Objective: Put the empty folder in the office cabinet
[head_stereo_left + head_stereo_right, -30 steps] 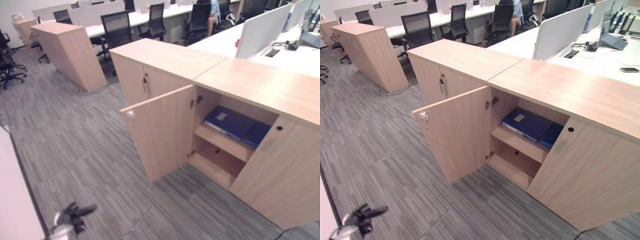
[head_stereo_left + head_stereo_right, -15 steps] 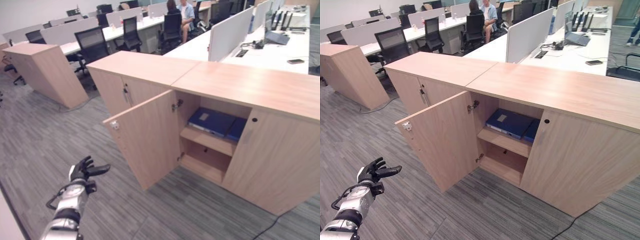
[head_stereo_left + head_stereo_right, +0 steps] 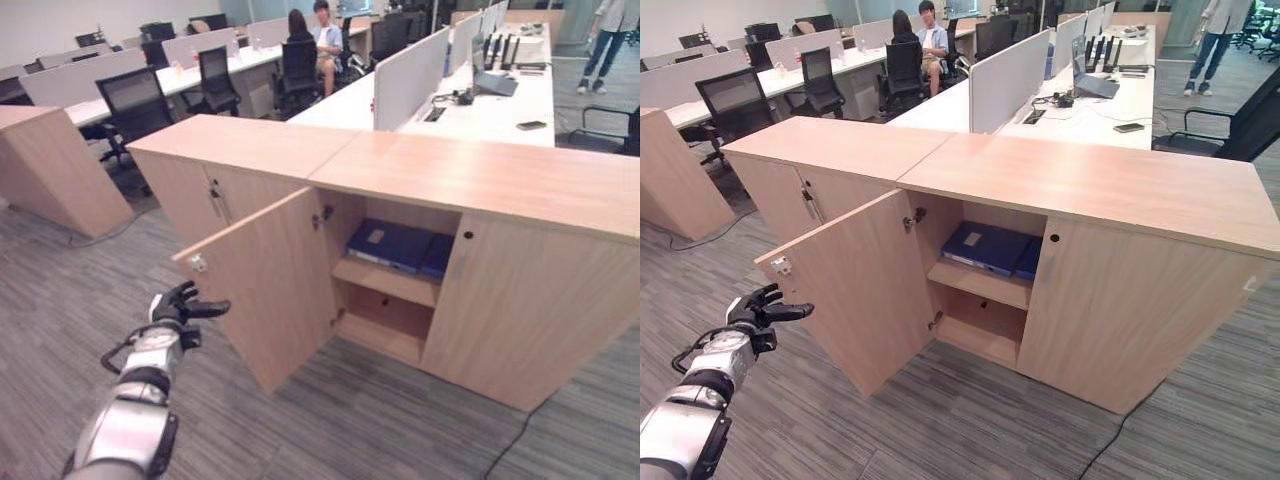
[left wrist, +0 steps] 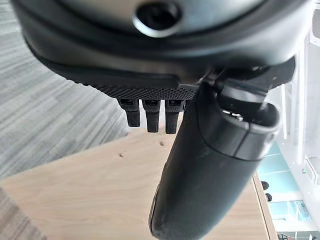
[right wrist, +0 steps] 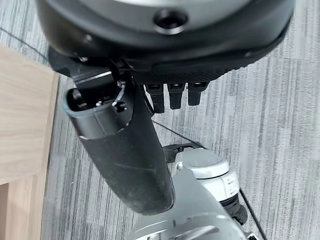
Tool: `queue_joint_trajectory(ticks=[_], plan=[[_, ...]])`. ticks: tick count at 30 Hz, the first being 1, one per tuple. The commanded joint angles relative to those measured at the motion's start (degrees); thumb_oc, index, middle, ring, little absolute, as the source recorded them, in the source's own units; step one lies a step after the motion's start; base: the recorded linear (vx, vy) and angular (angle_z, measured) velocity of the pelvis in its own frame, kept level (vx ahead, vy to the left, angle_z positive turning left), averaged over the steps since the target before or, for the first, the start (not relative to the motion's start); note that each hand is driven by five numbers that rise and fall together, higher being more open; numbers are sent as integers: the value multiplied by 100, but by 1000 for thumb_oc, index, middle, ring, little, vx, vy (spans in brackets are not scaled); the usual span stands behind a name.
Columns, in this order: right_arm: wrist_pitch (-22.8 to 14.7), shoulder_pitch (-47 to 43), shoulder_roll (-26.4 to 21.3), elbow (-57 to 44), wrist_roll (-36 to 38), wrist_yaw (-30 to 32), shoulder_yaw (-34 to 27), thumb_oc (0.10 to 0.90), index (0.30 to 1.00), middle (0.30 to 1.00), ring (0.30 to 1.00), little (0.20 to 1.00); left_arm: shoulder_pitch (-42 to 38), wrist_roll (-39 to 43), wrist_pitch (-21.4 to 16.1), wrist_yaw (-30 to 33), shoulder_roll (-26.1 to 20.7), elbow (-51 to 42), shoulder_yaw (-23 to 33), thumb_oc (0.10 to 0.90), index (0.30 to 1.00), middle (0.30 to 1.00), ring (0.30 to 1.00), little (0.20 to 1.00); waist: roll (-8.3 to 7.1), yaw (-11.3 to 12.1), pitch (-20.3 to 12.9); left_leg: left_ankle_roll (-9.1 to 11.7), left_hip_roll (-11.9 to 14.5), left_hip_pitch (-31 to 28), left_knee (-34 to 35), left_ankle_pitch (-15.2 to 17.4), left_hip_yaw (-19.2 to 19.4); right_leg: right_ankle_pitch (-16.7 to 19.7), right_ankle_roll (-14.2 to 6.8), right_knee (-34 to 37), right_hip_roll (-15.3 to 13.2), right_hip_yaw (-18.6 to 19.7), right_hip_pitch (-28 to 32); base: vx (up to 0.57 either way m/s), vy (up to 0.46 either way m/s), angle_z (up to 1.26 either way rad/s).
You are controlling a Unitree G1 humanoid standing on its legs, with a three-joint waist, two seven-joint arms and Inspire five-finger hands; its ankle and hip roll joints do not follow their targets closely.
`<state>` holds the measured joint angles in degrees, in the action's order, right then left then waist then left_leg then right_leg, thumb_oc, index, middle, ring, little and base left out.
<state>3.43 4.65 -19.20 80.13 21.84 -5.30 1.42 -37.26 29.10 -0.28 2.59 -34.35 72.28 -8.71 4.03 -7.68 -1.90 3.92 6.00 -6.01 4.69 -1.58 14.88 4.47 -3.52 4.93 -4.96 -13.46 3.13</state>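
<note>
A blue folder (image 3: 390, 245) lies flat on the upper shelf of the light wooden cabinet (image 3: 480, 175), with a second blue folder (image 3: 437, 257) beside it. The cabinet's left door (image 3: 270, 290) stands swung open. My left hand (image 3: 178, 308) is open, its fingers straight and close to the door's free edge, just below the latch. In the left wrist view the fingers (image 4: 152, 115) and thumb (image 4: 210, 170) point at the door's wooden face (image 4: 90, 195). My right hand (image 5: 165, 55) hangs open over the grey carpet and holds nothing.
The cabinet's right door (image 3: 530, 310) is shut. A second cabinet (image 3: 200, 190) with shut doors adjoins it on the left. Another wooden unit (image 3: 45, 165) stands far left. Behind are desks with white partitions, office chairs, seated people (image 3: 325, 35) and a standing person (image 3: 605, 30).
The whole view has shifted, so the camera moved. My left arm has risen and reached forward, bringing the open hand up to the door's free edge.
</note>
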Motion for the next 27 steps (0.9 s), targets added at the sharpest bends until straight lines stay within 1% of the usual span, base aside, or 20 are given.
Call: queue_joint_trajectory(ticks=[1, 6, 10, 11, 12, 17, 18, 19, 20, 21, 22, 25, 26, 27], plan=[[-37, -147, -125, 180, 138, -74, 166, 800, 900, 900, 900, 900, -1153, 456, -361, 11, -1016, 514, 444, 800, 900, 900, 900, 900, -244, -68, -270, 54, -61, -106, 31, 527, -101, -286, -620, 7, -162, 162, -130, 16, 0, -35], [-24, -47, -122, 196, 141, -91, 181, 800, 900, 900, 900, 900, -1475, 556, -373, -18, -1111, 528, 363, 800, 900, 900, 900, 900, -315, -126, -299, 62, -30, -116, 31, 546, 26, -265, -635, 7, -122, 272, -200, 13, -7, -20], [-30, 1, -132, 221, 119, -96, 188, 800, 900, 900, 900, 900, -1649, 519, -395, -26, -1074, 488, 227, 800, 900, 900, 900, 900, -343, -155, -309, 63, -21, -125, 31, 554, 71, -263, -643, 7, -116, 313, -219, 9, -4, -14], [-38, 47, -124, 240, 116, -95, 209, 800, 900, 900, 900, 900, -1708, 576, -430, -76, -932, 382, 137, 800, 900, 900, 900, 900, -347, -190, -322, 61, -22, -141, 31, 568, 80, -275, -643, 7, -112, 336, -203, 8, -2, -5], [-38, 49, -123, 239, 116, -95, 207, 800, 900, 900, 900, 900, -1708, 577, -430, -75, -930, 381, 134, 800, 900, 900, 900, 900, -348, -186, -325, 61, -23, -140, 31, 568, 81, -275, -643, 7, -112, 337, -205, 0, 0, 0], [-58, 25, -52, 211, 146, -81, 263, 800, 900, 900, 900, 900, -1758, 548, -469, -83, -510, 269, -21, 800, 900, 900, 900, 900, -355, -214, -315, 54, -25, -140, 31, 576, 105, -282, -650, 7, -111, 349, -204, 0, 0, 0], [-58, 27, -53, 210, 146, -81, 261, 800, 900, 900, 900, 900, -1757, 548, -469, -81, -507, 267, -21, 800, 900, 900, 900, 900, -355, -210, -316, 54, -26, -140, 31, 577, 106, -282, -650, 7, -111, 350, -204, 0, 0, 0], [-73, 1, -22, 168, 163, -71, 299, 800, 900, 900, 900, 900, -1707, 580, -475, -83, -312, 301, -7, 800, 900, 900, 900, 900, -369, -230, -318, 57, -25, -137, 31, 572, 117, -288, -642, 7, -102, 359, -210, 0, 0, 0], [-73, 2, -23, 168, 164, -71, 298, 800, 900, 900, 900, 900, -1705, 580, -475, -81, -310, 299, -6, 800, 900, 900, 900, 900, -368, -229, -319, 57, -25, -136, 31, 572, 117, -288, -642, 7, -102, 359, -210, 0, 0, 0], [-88, -27, -1, 148, 185, -52, 316, 800, 900, 900, 900, 900, -1644, 555, -489, -131, -163, 168, -83, 800, 900, 900, 900, 900, -383, -229, -313, 55, -23, -119, 31, 567, 102, -287, -636, 7, -103, 354, -211, 0, 0, 0], [-88, -25, -1, 147, 184, -52, 315, 800, 900, 900, 900, 900, -1637, 554, -487, -127, -160, 160, -82, 800, 900, 900, 900, 900, -382, -228, -316, 54, -23, -118, 31, 567, 102, -288, -636, 7, -103, 353, -211, 0, 0, 0], [-104, -46, 24, 152, 225, -23, 316, 800, 900, 900, 900, 900, -1480, 655, -530, -185, 266, -337, -277, 800, 900, 900, 900, 900, -392, -212, -299, 49, -32, -90, 31, 560, 54, -298, -624, 7, -105, 316, -197, -4, -1, 1], [-105, -42, 24, 152, 225, -23, 312, 800, 900, 900, 900, 900, -1472, 653, -525, -176, 273, -351, -278, 800, 900, 900, 900, 900, -392, -211, -302, 49, -33, -90, 31, 560, 51, -299, -624, 7, -106, 313, -196, -20, -9, 7], [-100, -69, 45, 173, 254, 5, 286, 800, 900, 900, 900, 900, -1298, 627, -615, -191, 573, -1017, -524, 800, 900, 900, 900, 900, -404, -188, -273, 39, -38, -61, 31, 548, 2, -302, -616, 7, -115, 281, -188, 0, 0, 0]])
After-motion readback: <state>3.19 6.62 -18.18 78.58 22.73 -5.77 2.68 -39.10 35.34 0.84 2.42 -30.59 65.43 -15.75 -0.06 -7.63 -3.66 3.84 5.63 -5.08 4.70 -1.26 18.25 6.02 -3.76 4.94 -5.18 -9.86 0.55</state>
